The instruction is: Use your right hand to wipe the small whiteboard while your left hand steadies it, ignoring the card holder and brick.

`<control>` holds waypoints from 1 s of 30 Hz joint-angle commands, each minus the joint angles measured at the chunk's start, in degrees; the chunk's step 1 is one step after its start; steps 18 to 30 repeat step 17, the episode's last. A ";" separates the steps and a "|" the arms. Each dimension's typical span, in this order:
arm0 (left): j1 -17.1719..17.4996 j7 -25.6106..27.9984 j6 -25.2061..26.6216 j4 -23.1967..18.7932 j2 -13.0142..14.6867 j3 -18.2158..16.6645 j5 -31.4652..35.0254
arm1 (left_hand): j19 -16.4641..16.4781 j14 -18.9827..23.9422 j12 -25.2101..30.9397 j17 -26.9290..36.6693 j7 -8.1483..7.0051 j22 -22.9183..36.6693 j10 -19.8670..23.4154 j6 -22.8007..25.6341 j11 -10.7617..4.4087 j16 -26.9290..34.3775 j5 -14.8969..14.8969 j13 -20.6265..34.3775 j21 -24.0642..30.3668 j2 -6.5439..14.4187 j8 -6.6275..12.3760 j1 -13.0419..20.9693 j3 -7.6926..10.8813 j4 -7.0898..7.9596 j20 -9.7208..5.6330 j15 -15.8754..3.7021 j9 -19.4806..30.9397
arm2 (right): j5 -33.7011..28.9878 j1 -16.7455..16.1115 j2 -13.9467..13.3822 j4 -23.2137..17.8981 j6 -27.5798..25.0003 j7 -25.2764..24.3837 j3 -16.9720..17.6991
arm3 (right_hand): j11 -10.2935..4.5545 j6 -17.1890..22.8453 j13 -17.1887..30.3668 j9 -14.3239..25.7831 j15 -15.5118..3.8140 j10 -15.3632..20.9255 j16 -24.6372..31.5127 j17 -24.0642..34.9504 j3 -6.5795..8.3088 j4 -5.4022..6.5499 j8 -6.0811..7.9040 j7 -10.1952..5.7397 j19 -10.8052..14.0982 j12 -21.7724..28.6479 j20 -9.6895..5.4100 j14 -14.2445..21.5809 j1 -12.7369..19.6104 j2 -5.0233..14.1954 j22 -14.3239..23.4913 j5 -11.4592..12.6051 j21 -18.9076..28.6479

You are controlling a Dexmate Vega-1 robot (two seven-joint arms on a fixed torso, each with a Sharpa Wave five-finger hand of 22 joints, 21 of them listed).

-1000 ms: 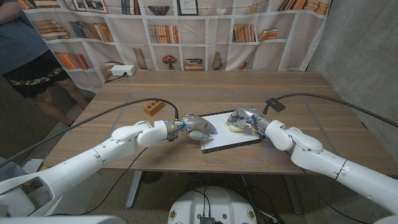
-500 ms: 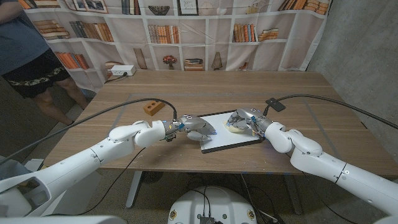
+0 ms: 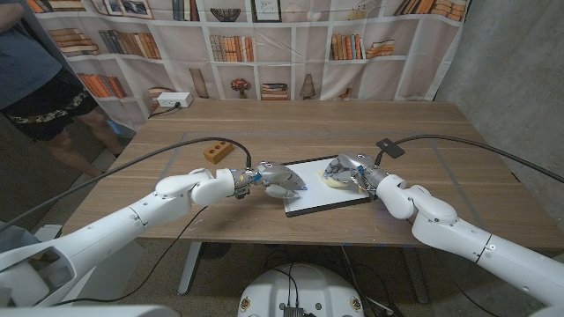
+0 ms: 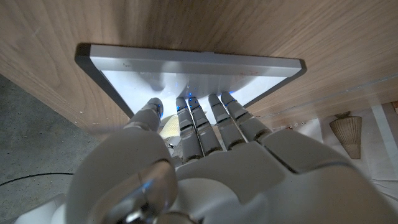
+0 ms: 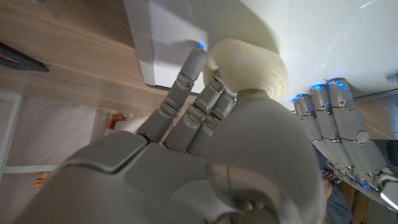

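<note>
Right hand (image 3: 346,170), fingers curled around a cream pad (image 5: 249,65), should sweep the whiteboard (image 3: 328,192) evenly while the left hand (image 3: 276,179) presses, fingers outstretched, holding nothing.

Colours, current frame
Whiteboard (image 3: 323,185): glossy white face, dark grey frame. Pad (image 5: 249,65): cream, knobbly texture. Both hands (image 3: 280,180) (image 3: 346,167): pale grey-white, fingers (image 4: 205,124) with blue lights at tips. Brick (image 3: 217,151): orange-brown. Desk (image 3: 291,123): brown wood grain. Card holder (image 3: 389,147): black.
</note>
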 commanded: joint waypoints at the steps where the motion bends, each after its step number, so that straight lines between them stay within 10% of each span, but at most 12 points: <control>1: -0.10 -0.02 0.35 0.04 -0.47 0.14 0.09 | 0.47 0.33 0.26 0.06 0.33 0.09 0.36 0.17 -0.03 0.15 -0.13 0.21 0.16 -0.20 0.20 -0.17 0.35 -0.03 -2.33 -4.79 0.17 | -1.27 0.39 -0.09 0.47 0.30 -1.45 0.37 | 0.66 0.52 0.13 0.32 -0.47 0.89 -0.08 0.11 2.31 -1.95 0.32 0.03 -0.30 0.30 -7.55 0.03 0.06 0.57 0.12 0.27 0.32; 30: 0.56 1.90 0.54 0.40 -0.65 0.10 0.19 | 0.47 0.28 0.22 0.06 0.33 0.09 0.29 0.17 0.05 0.13 -0.15 0.21 0.15 -0.25 0.19 -0.22 0.50 -0.01 -2.34 -4.85 0.17 | -2.94 1.66 0.20 0.62 1.35 -0.41 0.19 | 0.60 0.34 0.23 0.33 -0.42 0.93 -0.08 0.12 2.42 -1.82 0.25 -0.09 -0.54 0.37 -7.50 -0.07 -0.34 0.47 0.15 0.20 0.51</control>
